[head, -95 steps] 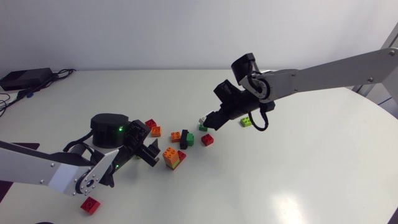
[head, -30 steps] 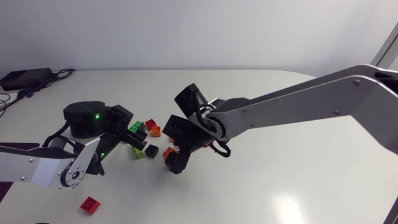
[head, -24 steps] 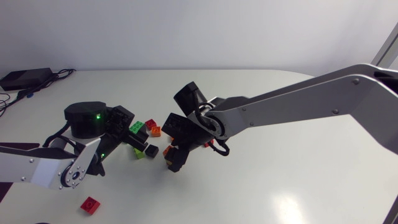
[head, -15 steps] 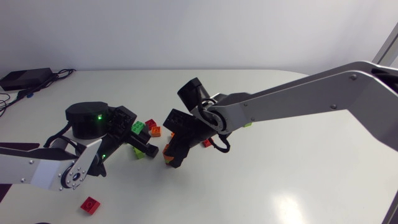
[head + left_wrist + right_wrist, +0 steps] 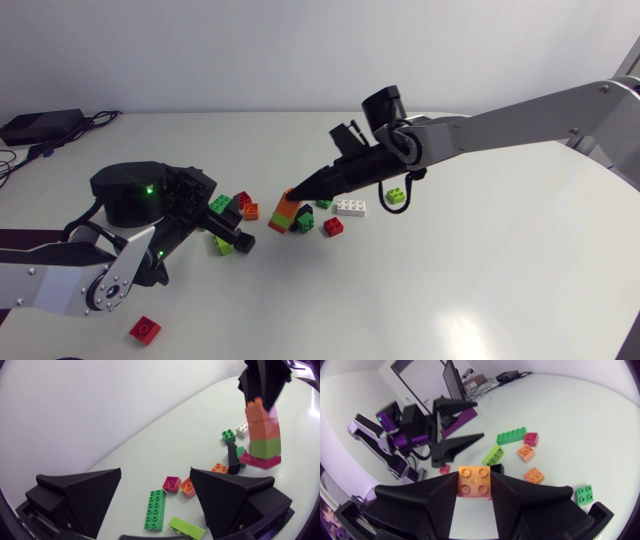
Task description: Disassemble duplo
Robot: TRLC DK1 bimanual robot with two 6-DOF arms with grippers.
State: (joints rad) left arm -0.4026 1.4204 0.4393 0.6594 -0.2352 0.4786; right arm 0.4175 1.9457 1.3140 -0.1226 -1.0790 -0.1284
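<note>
A duplo stack (image 5: 283,214) with an orange top, a green middle and a red base hangs tilted, low over the loose bricks at mid-table. My right gripper (image 5: 297,198) is shut on its orange top. In the right wrist view that orange brick (image 5: 475,481) sits between the fingers of the right gripper (image 5: 475,491). The left wrist view shows the stack (image 5: 262,440) ahead, under the right gripper (image 5: 265,382). My left gripper (image 5: 232,228) stands open just left of the stack. In its own view the left gripper (image 5: 156,472) holds nothing.
Loose bricks lie around: a long green one (image 5: 155,509), lime (image 5: 186,527), red (image 5: 171,483), orange (image 5: 188,486), black (image 5: 232,457). Near the right arm lie a white (image 5: 350,207), a lime-green (image 5: 397,195) and a red brick (image 5: 333,226). Another red brick (image 5: 146,328) lies front left.
My right gripper has shut on the stack and lifted it. The left arm has risen a little.
</note>
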